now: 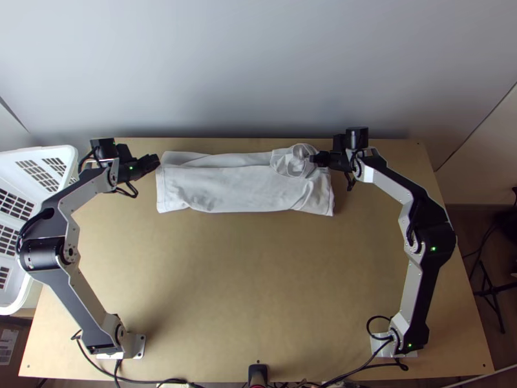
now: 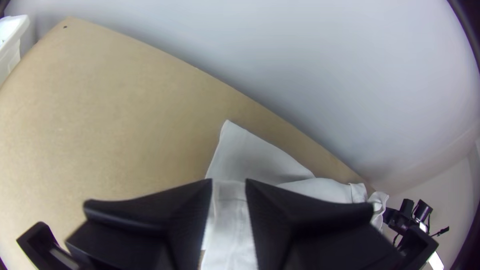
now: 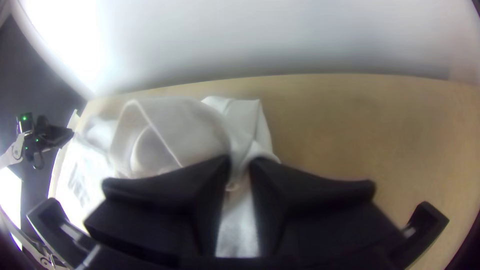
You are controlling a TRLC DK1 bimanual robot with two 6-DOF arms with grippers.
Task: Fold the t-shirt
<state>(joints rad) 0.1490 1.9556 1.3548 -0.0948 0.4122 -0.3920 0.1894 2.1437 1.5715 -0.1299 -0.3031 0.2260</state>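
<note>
In the upper middle of the frame, the white t-shirt [image 1: 226, 187] is lying in a long folded strip on the counter [image 1: 245, 278]. The left end effector [image 1: 156, 162] is holding its fingers apart by the strip's left end; the right end effector [image 1: 313, 158] is clamping bunched cloth upper right.

Bright, soft light as I watched, shadow low on the far wall [image 1: 258, 77], white glare toward the left in my right wrist view, wrist-view edges bowed, corners darkened
</note>
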